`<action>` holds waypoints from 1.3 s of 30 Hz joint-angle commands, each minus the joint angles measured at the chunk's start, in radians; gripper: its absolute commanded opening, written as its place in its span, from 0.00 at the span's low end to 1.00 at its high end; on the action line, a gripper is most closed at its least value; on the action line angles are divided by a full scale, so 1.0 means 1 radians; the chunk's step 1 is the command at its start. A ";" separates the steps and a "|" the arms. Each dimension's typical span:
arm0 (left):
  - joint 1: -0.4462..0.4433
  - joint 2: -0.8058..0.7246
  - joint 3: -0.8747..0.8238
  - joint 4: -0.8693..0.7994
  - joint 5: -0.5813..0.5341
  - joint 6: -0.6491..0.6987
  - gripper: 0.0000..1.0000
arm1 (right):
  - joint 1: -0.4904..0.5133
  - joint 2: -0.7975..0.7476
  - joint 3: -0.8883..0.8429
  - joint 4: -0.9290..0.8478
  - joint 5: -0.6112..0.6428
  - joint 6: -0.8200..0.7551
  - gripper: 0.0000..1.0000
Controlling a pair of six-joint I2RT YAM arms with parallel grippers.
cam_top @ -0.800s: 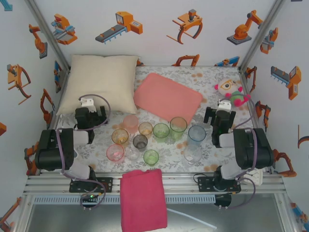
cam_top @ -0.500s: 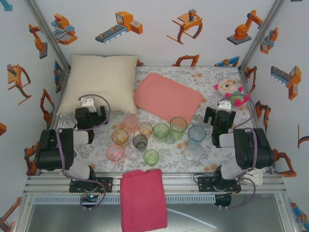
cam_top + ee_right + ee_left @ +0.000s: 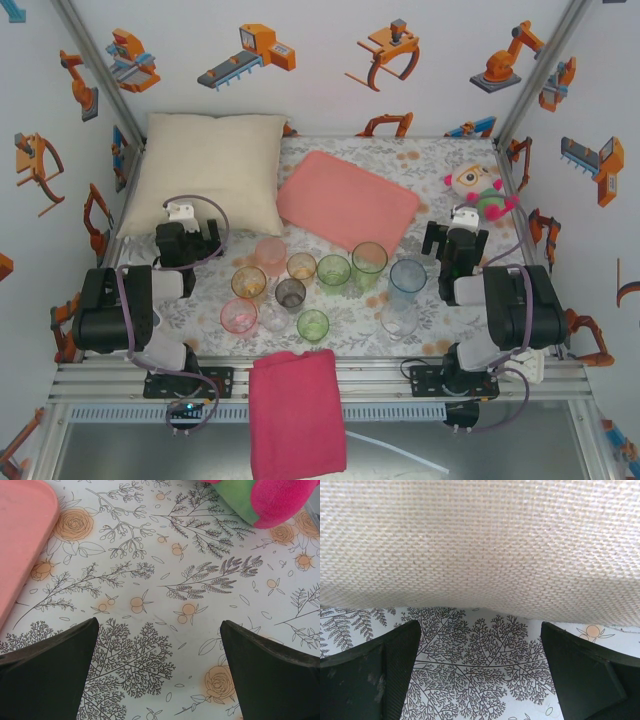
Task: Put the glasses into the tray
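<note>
At the near edge of the worktop (image 3: 352, 328) a cloth (image 3: 297, 410) is draped. Beyond it, the glasses (image 3: 290, 293) are clustered between the arms, all outside the tray (image 3: 347, 200). Left end effector (image 3: 480, 672) and right end effector (image 3: 160, 672) are held with fingers wide apart, nothing gripped. Farthest back the tray is flanked by pillow (image 3: 205, 170) and plush toy (image 3: 480, 192).

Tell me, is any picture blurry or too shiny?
Top external view: evenly lit, sharp, no strong glare on the small transparent tinted glasses. Left wrist view: the cream woven pillow looms close, weave crisp. Right wrist view: floral tablecloth sharp; dark end effector fingers slightly soft.
</note>
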 commanded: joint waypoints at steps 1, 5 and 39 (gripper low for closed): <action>0.006 0.006 0.021 0.027 0.011 -0.016 0.97 | -0.008 0.012 0.022 0.047 0.014 -0.007 0.99; 0.006 0.006 0.021 0.026 0.010 -0.017 0.97 | -0.008 0.012 0.022 0.047 0.013 -0.009 0.99; 0.005 -0.414 0.037 -0.528 0.147 0.084 0.97 | 0.041 -0.143 -0.045 0.054 0.083 -0.054 0.99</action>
